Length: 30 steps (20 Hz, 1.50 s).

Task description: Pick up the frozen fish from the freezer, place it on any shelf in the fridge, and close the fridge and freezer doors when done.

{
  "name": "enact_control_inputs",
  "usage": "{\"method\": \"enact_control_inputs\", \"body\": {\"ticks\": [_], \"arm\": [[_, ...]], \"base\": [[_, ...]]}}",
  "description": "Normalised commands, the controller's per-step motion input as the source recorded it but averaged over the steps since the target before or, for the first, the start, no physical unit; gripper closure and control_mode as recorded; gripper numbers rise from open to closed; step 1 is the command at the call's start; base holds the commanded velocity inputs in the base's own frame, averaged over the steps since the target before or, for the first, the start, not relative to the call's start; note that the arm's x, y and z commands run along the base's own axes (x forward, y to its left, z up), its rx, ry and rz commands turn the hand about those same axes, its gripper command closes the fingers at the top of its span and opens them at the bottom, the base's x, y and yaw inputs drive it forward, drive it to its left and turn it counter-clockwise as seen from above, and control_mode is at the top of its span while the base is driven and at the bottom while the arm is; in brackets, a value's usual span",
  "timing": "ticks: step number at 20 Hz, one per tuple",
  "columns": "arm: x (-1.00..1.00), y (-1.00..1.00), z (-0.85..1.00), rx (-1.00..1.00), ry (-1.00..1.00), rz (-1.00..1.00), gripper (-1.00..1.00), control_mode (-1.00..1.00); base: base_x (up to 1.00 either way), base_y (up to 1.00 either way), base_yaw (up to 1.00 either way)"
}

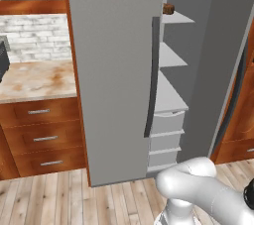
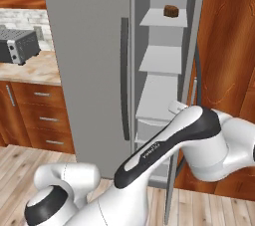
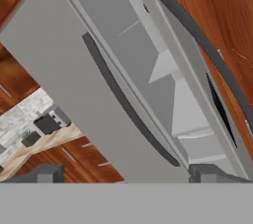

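In the left base view, the right door (image 1: pixel 225 65) is standing open and showing white shelves (image 1: pixel 171 95) and drawers (image 1: pixel 166 122), while the left door (image 1: pixel 116 70) is closed; a small brown thing (image 1: pixel 168 8), possibly the fish, is sitting on the top shelf, but it is too small to be sure. The arm (image 1: pixel 208 194) is waiting in front, well apart from that shelf. In the right base view, the same brown thing (image 2: pixel 171 11) is showing more clearly, alone on the top shelf, and this view is also showing a toaster (image 2: pixel 19 45) on the counter (image 2: pixel 35 70). In the hand view, the gripper (image 3: pixel 126 172) is standing with its fingers wide apart and is holding nothing; it is looking along the left door's handle (image 3: pixel 128 102) and into the open compartment. The step in hand is probably the approach for picking up. The next move is calling for moving the hand across and reaching in to the top shelf.
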Motion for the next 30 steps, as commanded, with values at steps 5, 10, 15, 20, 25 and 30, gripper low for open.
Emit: {"method": "enact_control_inputs", "body": {"ticks": [5, 10, 15, 20, 25, 30], "arm": [[0.49, 0.00, -0.26, 0.00, 0.00, 0.00, -1.00, -1.00], [0.49, -0.16, -0.15, 0.00, 0.00, 0.00, -1.00, -1.00], [0.39, -0.43, -0.04, 0.00, 0.00, 0.02, -1.00, -1.00], [0.41, -0.17, -0.14, 0.00, 0.00, 0.00, -1.00, -1.00], [0.46, -0.20, -0.22, 0.00, 0.00, 0.00, -1.00, -1.00], [0.41, -0.21, -0.19, 0.00, 0.00, 0.00, -1.00, -1.00]], "base": [[0.00, 0.00, 0.00], [0.00, 0.00, 0.00], [0.00, 0.00, 0.00], [0.00, 0.00, 0.00], [0.00, 0.00, 0.00], [0.00, 0.00, 0.00]]}}
